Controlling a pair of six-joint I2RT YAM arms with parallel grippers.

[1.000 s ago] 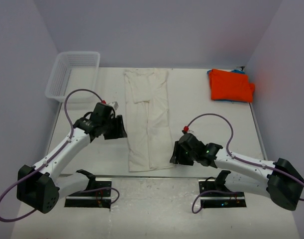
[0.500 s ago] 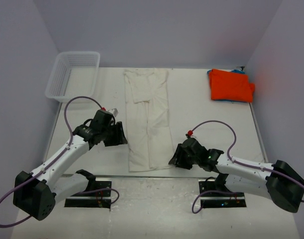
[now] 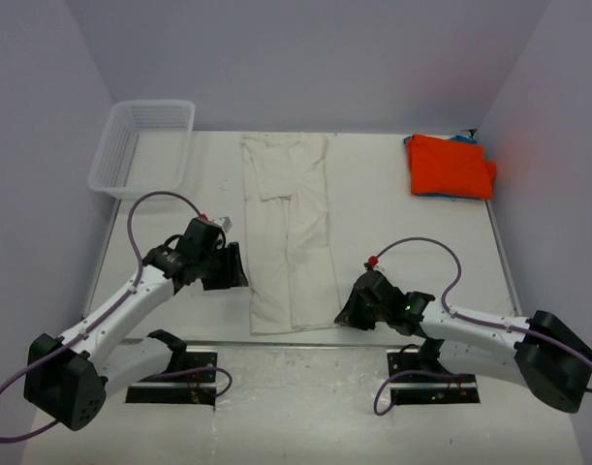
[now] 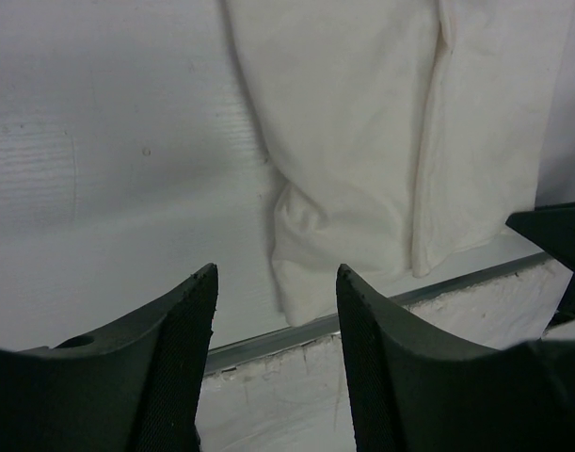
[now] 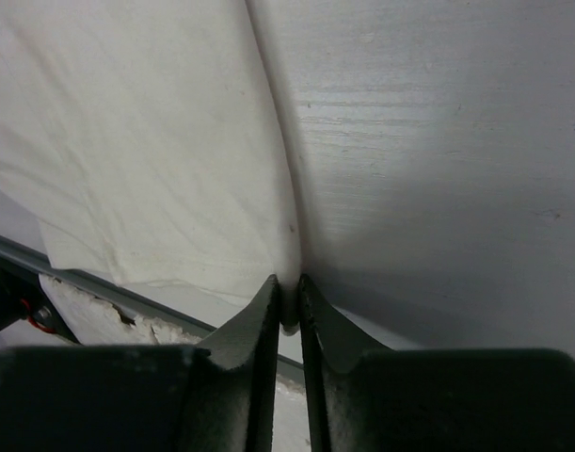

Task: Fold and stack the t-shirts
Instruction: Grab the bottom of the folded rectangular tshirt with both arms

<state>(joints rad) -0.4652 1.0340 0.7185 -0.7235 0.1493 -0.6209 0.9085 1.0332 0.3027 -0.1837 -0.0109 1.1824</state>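
The cream t-shirt (image 3: 288, 232) lies folded into a long strip down the middle of the table; it also shows in the left wrist view (image 4: 353, 160) and the right wrist view (image 5: 146, 151). My right gripper (image 5: 287, 292) is shut on the shirt's near right edge, by its near right corner (image 3: 336, 320). My left gripper (image 4: 276, 282) is open and empty, left of the shirt's near left corner (image 3: 239, 276). The orange t-shirt (image 3: 449, 165) lies folded at the back right on a blue one (image 3: 462, 139), seen only as an edge.
A white mesh basket (image 3: 140, 145) stands at the back left. The table's metal front edge (image 4: 296, 330) runs just below the shirt's near end. Walls close in the back and both sides.
My right gripper moved nearer and lower onto the shirt's near right corner. My left gripper moved nearer along the shirt's left edge.
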